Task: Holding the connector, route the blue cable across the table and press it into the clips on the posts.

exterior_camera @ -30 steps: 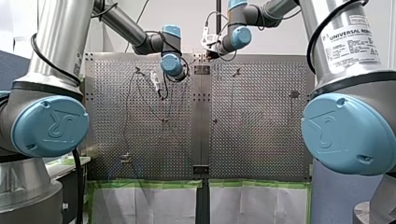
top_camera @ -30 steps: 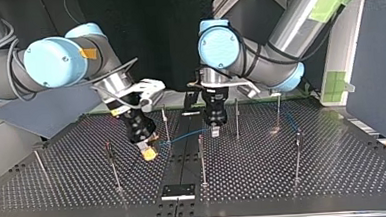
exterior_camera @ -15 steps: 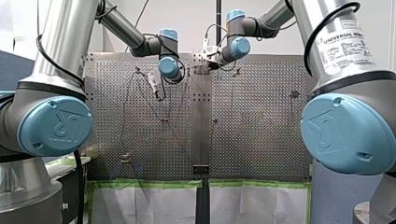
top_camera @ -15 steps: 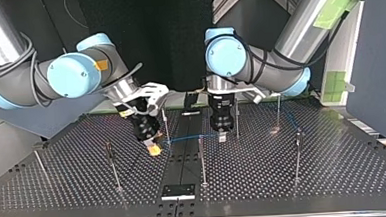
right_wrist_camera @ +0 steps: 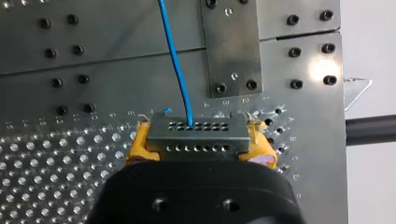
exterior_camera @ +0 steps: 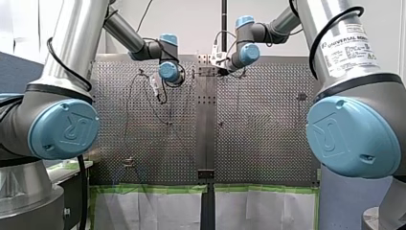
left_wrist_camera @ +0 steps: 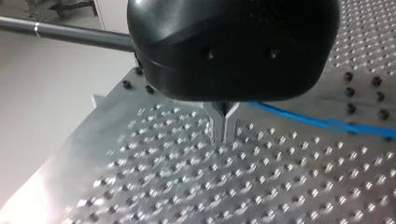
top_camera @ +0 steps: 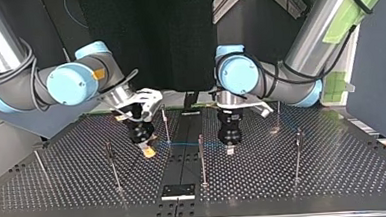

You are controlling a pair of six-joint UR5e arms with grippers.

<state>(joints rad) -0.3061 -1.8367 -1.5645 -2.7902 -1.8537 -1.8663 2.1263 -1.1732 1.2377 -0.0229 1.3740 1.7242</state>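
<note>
While my right fingers (right_wrist_camera: 137, 147) clamp the grey connector (right_wrist_camera: 198, 135), my left fingers (left_wrist_camera: 217, 123) are pressed together; they pinch the blue cable (left_wrist_camera: 308, 120) above the tabletop (left_wrist_camera: 233, 186).

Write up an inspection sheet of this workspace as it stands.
Surface: perforated table, metal strip down its middle.
Job's things: connector held in the yellow pads of the right gripper; posts upright; clip seating too small to tell.
Clutter: nothing seen.
Grippers: right gripper shut on connector; left gripper, metal fingers close together.
Cables: blue cable strung between both grippers.
Surroundings: dark backdrop, green tape.
</note>
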